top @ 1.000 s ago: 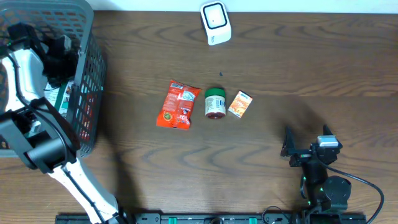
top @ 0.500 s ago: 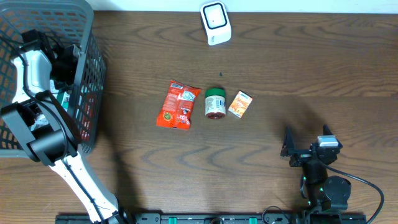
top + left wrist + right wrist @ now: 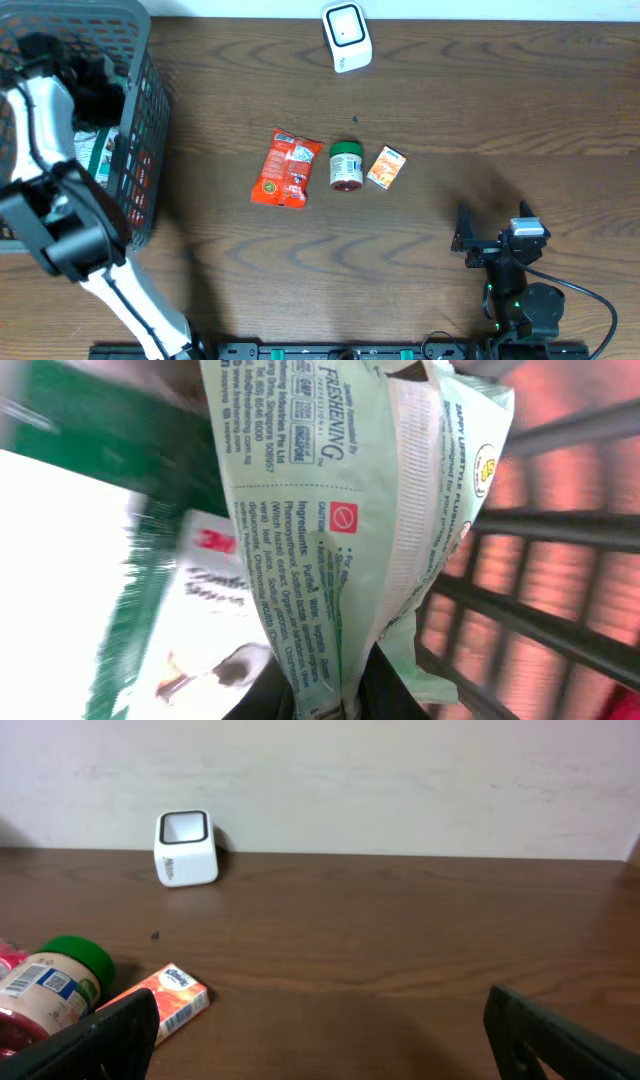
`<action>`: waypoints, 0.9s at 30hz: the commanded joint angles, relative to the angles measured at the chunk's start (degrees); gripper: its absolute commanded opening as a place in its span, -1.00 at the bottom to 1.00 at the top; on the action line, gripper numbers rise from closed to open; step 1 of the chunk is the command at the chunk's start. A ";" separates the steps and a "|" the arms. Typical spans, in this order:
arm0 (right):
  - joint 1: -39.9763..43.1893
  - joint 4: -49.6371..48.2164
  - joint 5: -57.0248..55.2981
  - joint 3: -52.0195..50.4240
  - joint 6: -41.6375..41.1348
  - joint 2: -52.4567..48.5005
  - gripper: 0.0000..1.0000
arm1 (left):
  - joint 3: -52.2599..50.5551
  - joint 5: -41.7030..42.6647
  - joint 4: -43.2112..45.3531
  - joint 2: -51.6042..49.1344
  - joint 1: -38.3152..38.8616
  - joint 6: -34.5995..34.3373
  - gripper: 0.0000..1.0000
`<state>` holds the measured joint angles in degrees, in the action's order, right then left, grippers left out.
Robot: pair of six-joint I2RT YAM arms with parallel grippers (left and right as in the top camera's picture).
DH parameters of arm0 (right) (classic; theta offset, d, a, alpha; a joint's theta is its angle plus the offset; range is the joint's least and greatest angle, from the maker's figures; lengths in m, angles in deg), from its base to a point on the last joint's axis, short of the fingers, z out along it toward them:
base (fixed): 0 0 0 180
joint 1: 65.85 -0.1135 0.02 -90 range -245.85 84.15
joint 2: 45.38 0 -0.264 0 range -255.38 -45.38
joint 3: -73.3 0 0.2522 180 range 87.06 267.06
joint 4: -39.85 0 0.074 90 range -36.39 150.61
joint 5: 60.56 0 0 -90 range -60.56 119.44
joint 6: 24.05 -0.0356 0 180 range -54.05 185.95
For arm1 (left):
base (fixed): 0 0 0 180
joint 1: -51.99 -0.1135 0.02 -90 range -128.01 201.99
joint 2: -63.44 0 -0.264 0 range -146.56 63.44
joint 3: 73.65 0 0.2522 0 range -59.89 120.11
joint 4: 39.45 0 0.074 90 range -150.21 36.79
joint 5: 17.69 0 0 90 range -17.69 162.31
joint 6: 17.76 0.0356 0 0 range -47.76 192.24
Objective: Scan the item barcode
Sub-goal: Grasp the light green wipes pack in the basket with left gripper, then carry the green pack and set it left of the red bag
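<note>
- The right gripper (image 3: 320, 995) sits at the near right of the desk (image 3: 450, 110). Its jaws are wide open and there is nothing in them
- A bit further out, in the middle of the desk, 3 things lie in a row, close together
- The red snack bag (image 3: 287, 169) is on the left of the row. The jar with a green lid (image 3: 346, 166) lies on its side in the middle. The small orange box (image 3: 386, 167) is on the right
- Over at the left edge of the desk stands the grey basket (image 3: 140, 120). The left arm reaches down into it from above
- The left gripper (image 3: 330, 705) is inside the basket. Its jaws are closed tight on the pale green packet (image 3: 330, 510), and the thin edge of the packet is pinched between the 2 dark fingers (image 3: 265, 698)
- The packet has lots of tiny black writing and a little red square on it. It is in front of the dark bars of the basket wall
- Beside the packet in the basket lies a white box with a green edge (image 3: 215, 590). It looks blurry
- Farthest away is the white scanner (image 3: 346, 37). It stands at the far edge of the desk by the wall, well apart from the packet and from the 3 things in the row
</note>
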<state>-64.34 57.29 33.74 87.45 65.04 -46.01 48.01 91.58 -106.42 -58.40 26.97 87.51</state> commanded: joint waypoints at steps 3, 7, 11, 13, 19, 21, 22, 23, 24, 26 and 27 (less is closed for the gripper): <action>-0.22 0.22 0.28 -0.09 -0.74 0.24 0.98 | 1.22 -9.01 1.29 14.32 0.02 -1.14 -0.74; -0.22 0.22 0.28 -0.09 -0.74 0.24 0.98 | 1.22 -11.98 2.03 22.56 0.04 -5.49 -0.74; -0.22 0.22 0.28 -0.09 -0.74 0.24 0.98 | 1.20 -11.50 -0.44 30.34 1.14 -11.32 -0.75; -0.22 0.22 0.28 -0.09 -0.74 0.24 0.99 | 1.20 -8.92 -3.26 33.64 2.73 -12.24 -0.75; -0.22 0.22 0.28 -0.09 -0.74 0.24 0.99 | 0.28 -3.41 -12.28 37.64 12.74 -13.05 -0.75; -0.22 0.22 0.28 -0.09 -0.74 0.24 0.98 | -1.70 -3.43 -13.94 37.29 16.85 -13.73 -0.74; -0.22 0.22 0.28 -0.09 -0.74 0.24 0.98 | -2.95 -3.43 -14.23 37.05 18.51 -14.23 -0.75; -0.22 0.22 0.28 -0.09 -0.74 0.24 0.98 | -4.72 -3.48 -14.23 36.65 20.46 -14.86 -0.75; -0.22 0.22 0.28 -0.09 -0.74 0.24 0.98 | -7.06 -3.48 -13.84 36.11 22.51 -15.67 -0.74; -0.22 0.22 0.28 -0.09 -0.74 0.24 0.98 | -11.47 -3.48 -12.09 35.28 25.33 -16.61 -0.75; -0.22 0.22 0.28 -0.09 -0.74 0.24 0.98 | -14.12 -3.50 -10.71 34.80 26.71 -16.87 -0.74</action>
<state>-64.34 57.29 33.74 87.45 65.04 -46.03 39.24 87.45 -118.55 -21.31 50.71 73.12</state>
